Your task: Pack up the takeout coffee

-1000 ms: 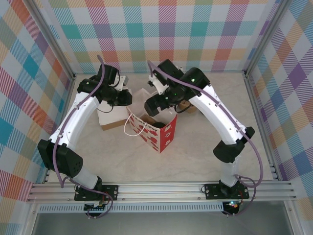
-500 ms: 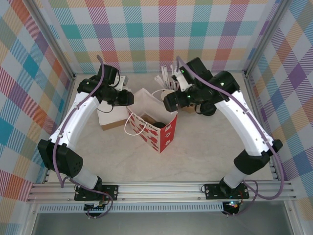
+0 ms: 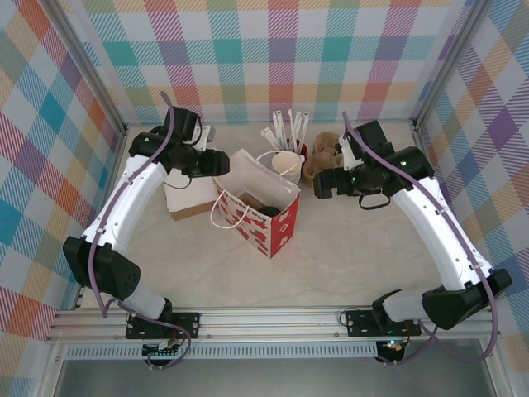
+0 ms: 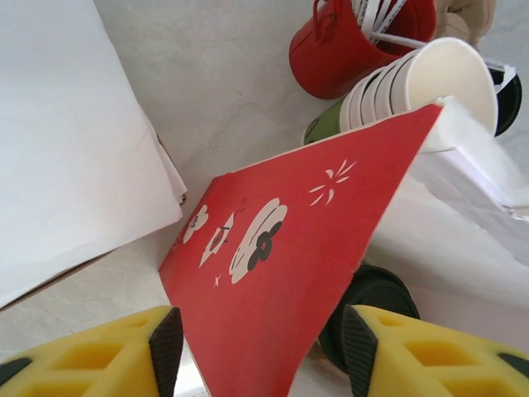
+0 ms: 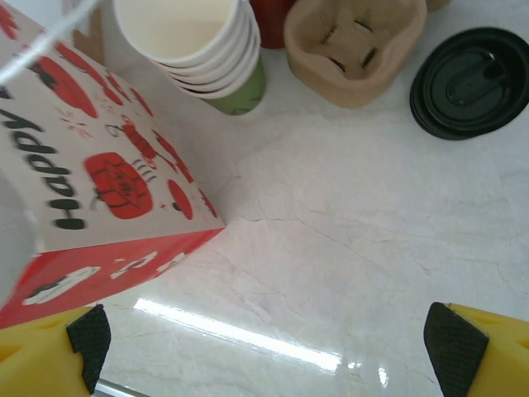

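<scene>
Inside the red paper bag (image 3: 266,222) you'll find the coffee cup (image 3: 266,208), standing low against the bag's wall with a black lid on top. From the left wrist you see little of it beyond that dark round top (image 4: 365,308) past the bag's red flowered side (image 4: 273,273).

Your left tool (image 3: 212,162) is at the bag's far-left rim, spread wide. The bag's wall runs between its yellow fingers (image 4: 165,339) and is not pinched.

Your right tool (image 3: 324,184) hangs over the bare surface (image 3: 355,248) just to the right of the bag, its jaws wide apart and nothing in them. From its wrist you look down on the bag's printed side (image 5: 91,165).

Just behind the bag is a stack of cups (image 3: 286,165), white inside and green outside (image 5: 194,41). Beside the stack are a red bucket (image 4: 347,50) with white sticks in it, a cardboard carrier (image 5: 355,45) and a few black lids (image 5: 471,83) lying flat. A white box (image 3: 188,198) lies to the left of the bag, under your left arm
</scene>
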`<state>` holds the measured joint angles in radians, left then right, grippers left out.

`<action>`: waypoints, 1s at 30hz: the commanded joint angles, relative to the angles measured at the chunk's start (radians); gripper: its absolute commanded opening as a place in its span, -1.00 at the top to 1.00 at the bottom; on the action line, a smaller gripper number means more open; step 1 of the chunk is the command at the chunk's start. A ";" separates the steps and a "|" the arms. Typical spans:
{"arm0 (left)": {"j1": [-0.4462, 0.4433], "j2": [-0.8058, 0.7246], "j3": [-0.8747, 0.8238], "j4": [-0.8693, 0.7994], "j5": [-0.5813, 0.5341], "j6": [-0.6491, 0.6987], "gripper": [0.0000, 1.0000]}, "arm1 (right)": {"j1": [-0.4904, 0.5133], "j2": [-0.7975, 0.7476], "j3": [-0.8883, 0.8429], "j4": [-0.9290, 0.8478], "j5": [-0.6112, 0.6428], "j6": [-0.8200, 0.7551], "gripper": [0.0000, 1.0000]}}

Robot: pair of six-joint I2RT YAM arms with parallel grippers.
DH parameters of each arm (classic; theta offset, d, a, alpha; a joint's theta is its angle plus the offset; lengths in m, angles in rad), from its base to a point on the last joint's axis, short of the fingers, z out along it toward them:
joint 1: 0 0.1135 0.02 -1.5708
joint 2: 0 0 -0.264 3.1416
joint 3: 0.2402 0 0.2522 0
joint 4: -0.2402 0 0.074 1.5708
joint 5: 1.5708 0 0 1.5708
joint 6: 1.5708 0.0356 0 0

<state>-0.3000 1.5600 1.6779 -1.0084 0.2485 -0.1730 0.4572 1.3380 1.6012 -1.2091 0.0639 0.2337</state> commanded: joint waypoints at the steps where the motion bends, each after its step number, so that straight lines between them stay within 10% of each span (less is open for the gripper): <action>1: 0.010 -0.058 0.040 0.029 -0.017 -0.037 -0.22 | -0.027 -0.036 -0.057 0.067 -0.024 0.022 -0.97; 30: 0.010 -0.738 -0.535 0.226 -0.445 -0.250 -0.93 | -0.124 0.164 -0.100 0.403 -0.148 0.043 -0.66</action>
<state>-0.3000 0.8532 1.1763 -0.8021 -0.1165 -0.3820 0.3397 1.4708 1.4422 -0.8883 -0.0513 0.2768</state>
